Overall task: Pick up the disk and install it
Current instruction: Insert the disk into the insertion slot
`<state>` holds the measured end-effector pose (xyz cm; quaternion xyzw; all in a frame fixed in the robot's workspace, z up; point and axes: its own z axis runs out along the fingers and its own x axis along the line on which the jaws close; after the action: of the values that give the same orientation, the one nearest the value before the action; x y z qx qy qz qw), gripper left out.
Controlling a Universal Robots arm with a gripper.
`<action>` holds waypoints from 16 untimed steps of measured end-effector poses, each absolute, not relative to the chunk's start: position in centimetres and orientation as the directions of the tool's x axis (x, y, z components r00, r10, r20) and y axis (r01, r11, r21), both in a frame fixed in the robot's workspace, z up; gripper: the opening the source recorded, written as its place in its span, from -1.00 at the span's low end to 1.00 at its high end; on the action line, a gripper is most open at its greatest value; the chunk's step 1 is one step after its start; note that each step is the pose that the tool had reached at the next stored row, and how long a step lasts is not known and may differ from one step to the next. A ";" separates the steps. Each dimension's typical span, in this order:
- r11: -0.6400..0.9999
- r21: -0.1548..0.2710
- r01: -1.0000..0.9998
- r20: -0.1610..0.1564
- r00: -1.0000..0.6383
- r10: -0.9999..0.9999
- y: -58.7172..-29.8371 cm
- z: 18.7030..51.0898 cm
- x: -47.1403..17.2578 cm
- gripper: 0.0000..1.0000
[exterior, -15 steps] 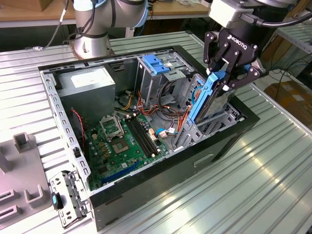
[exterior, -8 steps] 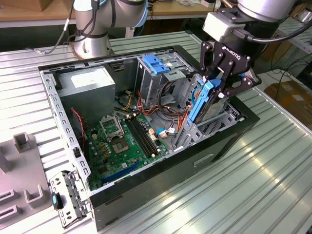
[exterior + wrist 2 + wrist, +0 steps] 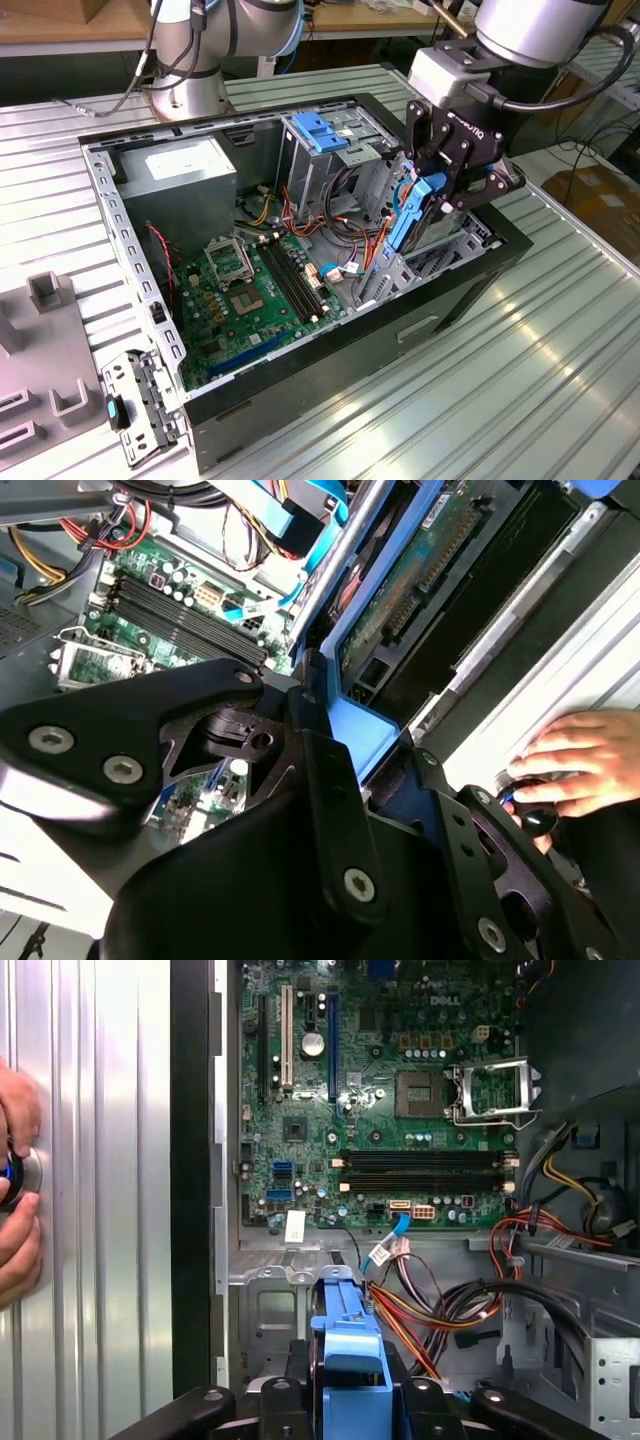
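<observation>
In the exterior view, at about two o'clock from the motherboard [image 3: 250, 290], the jaws of the gripper [image 3: 432, 198] clamp the disk [image 3: 408, 215]. The gripper's black links cover the drive's face, leaving one blue rail in sight. The arm [image 3: 540, 30] is cut off at one o'clock. In the first wrist view a hand [image 3: 15, 1210] on the bench [image 3: 110, 1210] is cropped by the edge and covers what may be a round button, too small to tell.

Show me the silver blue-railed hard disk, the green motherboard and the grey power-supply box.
Silver hard disk with blue plastic rails [image 3: 405, 225]: exterior view, on its blue rail.
Green motherboard [image 3: 250, 300]: exterior view, board's middle.
Grey metal power-supply box [image 3: 185, 165]: exterior view, top face.
</observation>
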<state>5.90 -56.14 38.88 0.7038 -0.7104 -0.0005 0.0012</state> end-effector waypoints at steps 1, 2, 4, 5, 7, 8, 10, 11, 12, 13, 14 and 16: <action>0.009 0.002 -1.000 0.001 -0.009 -1.000 -56.1 38.5 5.9 -0.26; 0.009 0.002 -1.000 0.001 -0.009 -1.000 -56.1 38.3 5.9 -0.26; 0.009 0.002 -1.000 0.001 -0.009 -1.000 -56.2 37.8 5.9 -0.26; 0.009 0.002 -1.000 0.001 -0.009 -1.000 -56.2 37.5 5.9 -0.26; 0.009 0.002 -1.000 0.001 -0.009 -1.000 -56.2 37.1 5.9 -0.26; 0.009 0.002 -1.000 0.001 -0.009 -1.000 -56.2 36.9 5.9 -0.26; 0.009 0.003 -1.000 0.001 -0.009 -1.000 -56.2 36.8 5.9 -0.26; 0.009 0.003 -1.000 0.001 -0.009 -1.000 -56.2 36.8 5.9 -0.26; 0.009 0.003 -1.000 0.001 -0.009 -1.000 -56.2 36.8 5.9 -0.26; 0.009 0.003 -1.000 0.001 -0.009 -1.000 -56.2 36.8 5.9 -0.26; 0.009 0.003 -1.000 0.001 -0.009 -1.000 -56.2 36.8 5.9 -0.26; 0.009 0.004 -1.000 0.001 -0.009 -1.000 -56.2 36.8 5.9 -0.26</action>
<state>5.90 -56.17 36.83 0.7038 -0.7104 -0.0009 0.0016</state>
